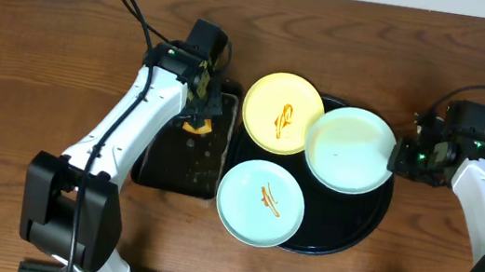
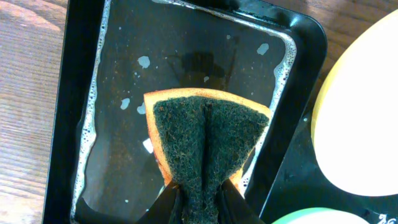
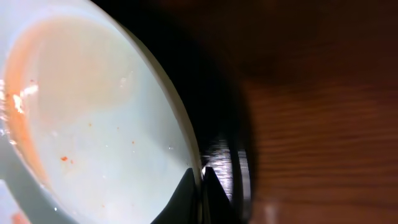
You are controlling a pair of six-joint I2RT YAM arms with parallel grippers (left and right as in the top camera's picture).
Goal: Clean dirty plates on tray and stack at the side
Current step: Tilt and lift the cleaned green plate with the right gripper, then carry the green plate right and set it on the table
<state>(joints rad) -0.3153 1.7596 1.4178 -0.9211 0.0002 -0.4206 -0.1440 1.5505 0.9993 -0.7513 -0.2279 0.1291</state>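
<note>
- The right mint plate (image 1: 350,150), over the tray's (image 1: 351,237) right half, looks stiff, light and probably wet-slick; its thin rim is the only hold.
- The right gripper (image 1: 396,159) is pinched tight on that rim.
- The yellow plate (image 1: 283,113) and front mint plate (image 1: 260,202) crowd its left, so the free worktop (image 1: 414,262) is on the right.
- The left gripper (image 2: 200,202) clamps the sponge (image 2: 208,134) over the pan (image 2: 118,74).
</note>
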